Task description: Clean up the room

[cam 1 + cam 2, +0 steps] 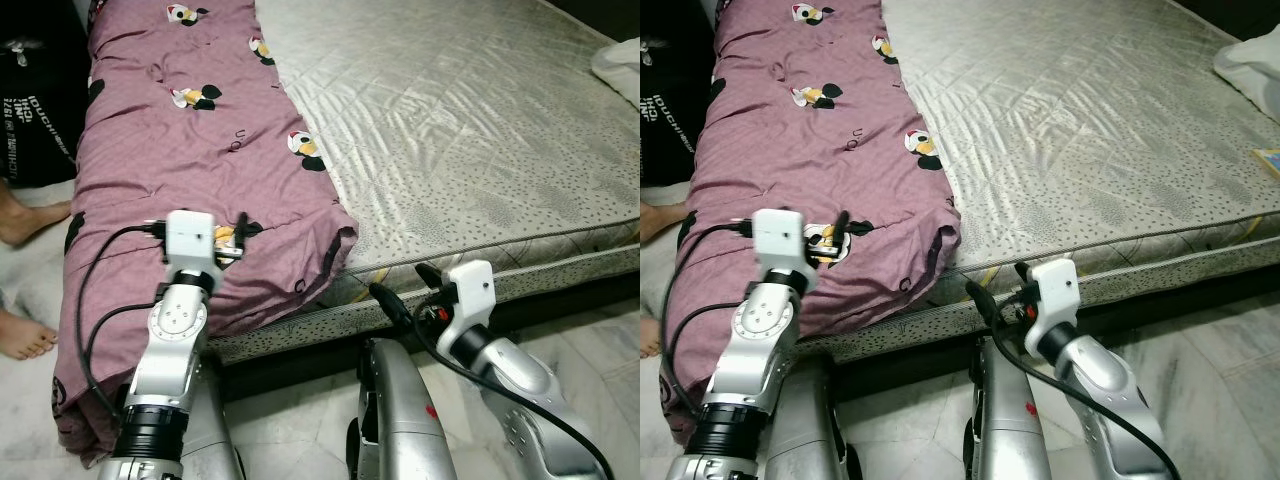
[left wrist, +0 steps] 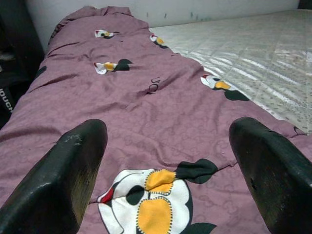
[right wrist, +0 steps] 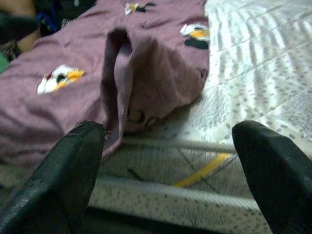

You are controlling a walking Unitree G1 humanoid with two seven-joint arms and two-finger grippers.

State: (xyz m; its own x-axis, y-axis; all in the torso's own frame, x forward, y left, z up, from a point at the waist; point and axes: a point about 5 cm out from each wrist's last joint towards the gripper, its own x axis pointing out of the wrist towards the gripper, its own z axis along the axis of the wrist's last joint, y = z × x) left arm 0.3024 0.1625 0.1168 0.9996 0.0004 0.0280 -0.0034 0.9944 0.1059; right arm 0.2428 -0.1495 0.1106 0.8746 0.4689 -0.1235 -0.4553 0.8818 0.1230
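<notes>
Two open jaws (left point(image 2: 165, 180), right point(image 3: 165, 180)) before mauve blanket point(image 1: 190, 150).

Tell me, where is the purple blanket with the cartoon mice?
The purple blanket lies along the mattress's left side, right under the left claw.

Blanket point(image 1: 190, 140) lies on mattress's point(image 1: 450, 130) left side.
</notes>
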